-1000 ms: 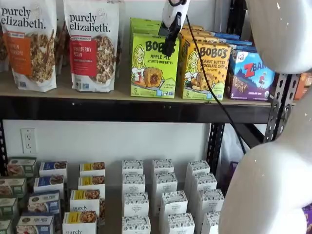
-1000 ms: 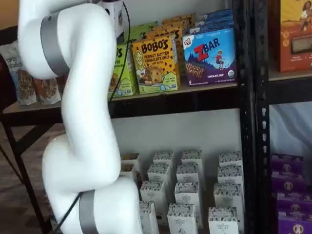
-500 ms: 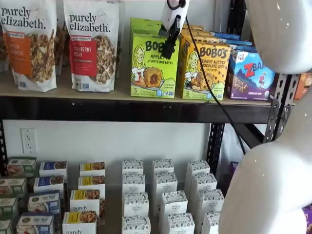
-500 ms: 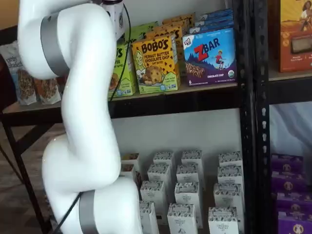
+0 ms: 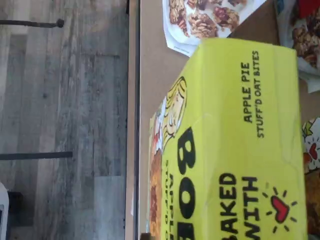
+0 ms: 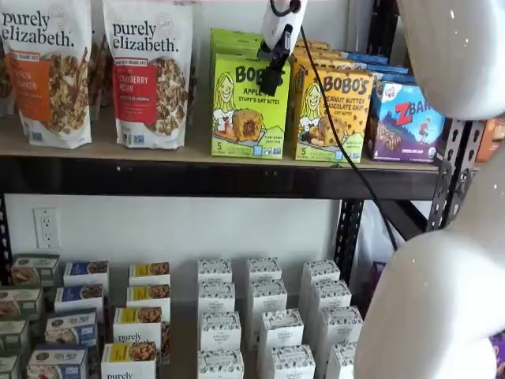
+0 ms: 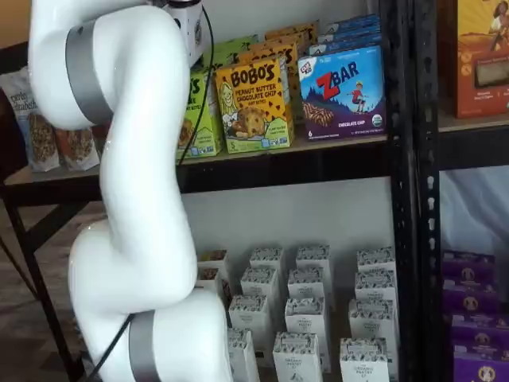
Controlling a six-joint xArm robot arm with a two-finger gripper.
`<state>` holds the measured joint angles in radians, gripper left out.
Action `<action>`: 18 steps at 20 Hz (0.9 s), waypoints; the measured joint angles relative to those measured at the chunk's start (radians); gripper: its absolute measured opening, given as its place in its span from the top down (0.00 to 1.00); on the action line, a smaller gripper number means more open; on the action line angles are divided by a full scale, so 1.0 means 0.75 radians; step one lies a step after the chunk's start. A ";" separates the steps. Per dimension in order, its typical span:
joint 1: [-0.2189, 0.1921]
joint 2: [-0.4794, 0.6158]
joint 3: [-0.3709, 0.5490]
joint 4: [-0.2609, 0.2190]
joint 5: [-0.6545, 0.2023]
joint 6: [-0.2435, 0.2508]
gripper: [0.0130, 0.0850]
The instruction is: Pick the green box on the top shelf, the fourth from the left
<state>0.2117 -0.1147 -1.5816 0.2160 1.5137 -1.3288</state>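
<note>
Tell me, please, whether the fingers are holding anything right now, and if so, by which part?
It cannot be told. In a shelf view the gripper hangs in front of the green box's upper front, side-on, so neither a gap nor a grip shows.

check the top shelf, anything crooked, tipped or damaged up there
Nothing stands out. The green box stands upright and square on the top shelf, level with the orange Bobo's box and Zbar box. The granola bags stand upright too. No spills or dents show.
</note>
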 joint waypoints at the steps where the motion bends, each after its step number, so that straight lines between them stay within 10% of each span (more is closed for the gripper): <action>1: -0.001 0.000 0.000 0.001 -0.001 0.000 0.33; 18: -0.011 0.011 -0.017 0.002 0.024 -0.010 0.39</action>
<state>0.2033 -0.1065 -1.5946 0.2172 1.5315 -1.3362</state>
